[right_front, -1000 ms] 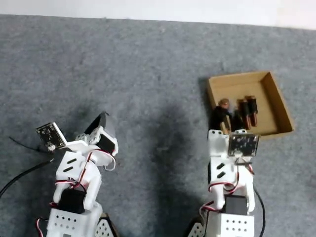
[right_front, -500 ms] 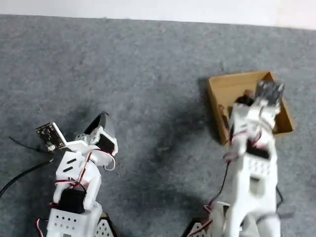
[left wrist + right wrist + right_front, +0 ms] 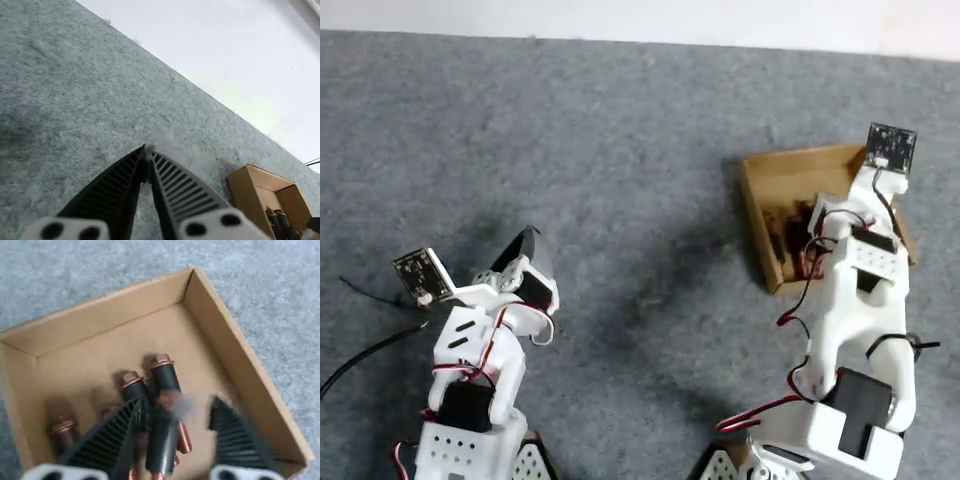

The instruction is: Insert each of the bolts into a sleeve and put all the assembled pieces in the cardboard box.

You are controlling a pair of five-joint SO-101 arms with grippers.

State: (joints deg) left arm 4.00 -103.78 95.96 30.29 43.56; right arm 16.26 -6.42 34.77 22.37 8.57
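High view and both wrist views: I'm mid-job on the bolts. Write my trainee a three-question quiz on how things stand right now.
1. True or false: the left jaws are shut with nothing between them, above the grey carpet.
2. What do the right jaws hang over? A) the cardboard box with assembled pieces in it; B) bare floor; C) the other arm's base.
3. Fill in: the right jaws stand ____.
Key: 1 true; 2 A; 3 open.
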